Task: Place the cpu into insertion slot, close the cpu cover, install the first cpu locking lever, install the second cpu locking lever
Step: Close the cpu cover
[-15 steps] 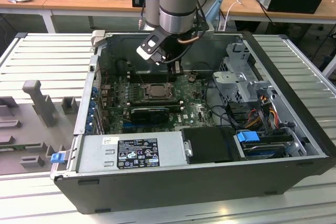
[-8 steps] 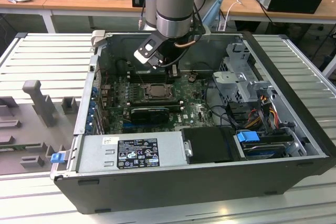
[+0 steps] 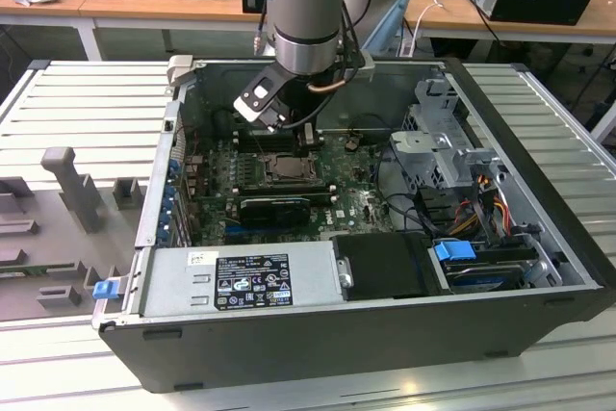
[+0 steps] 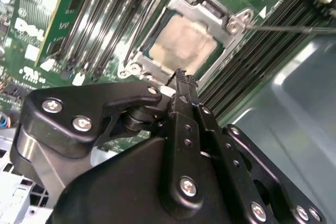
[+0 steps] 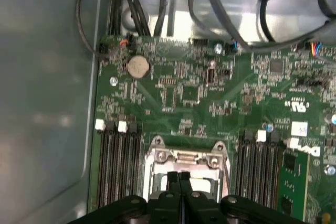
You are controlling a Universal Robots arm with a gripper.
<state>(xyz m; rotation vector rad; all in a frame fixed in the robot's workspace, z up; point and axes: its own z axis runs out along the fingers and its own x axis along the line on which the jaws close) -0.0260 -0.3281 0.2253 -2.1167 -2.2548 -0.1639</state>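
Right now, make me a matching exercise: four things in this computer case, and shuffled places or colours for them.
1 chip
2 coin battery
3 gripper
4 latch

a blue, at the case corner
b black, fingers together
c pale metal square
d silver disc on the green board

Pairs: 1c, 2d, 3b, 4a

We see a green motherboard [image 5: 184, 93] speckled with tiny grey parts and crossed by black memory slots [image 5: 118, 166] with white end clips. The cpu [image 4: 184, 43] has a pale silver-grey top, framed by the silvery cpu cover [image 4: 152, 32]. The gripper [image 4: 181, 77] is matt black, dotted with bright steel screws. A blue latch [image 3: 105, 287] stands out on the dark grey case [image 3: 385, 334].
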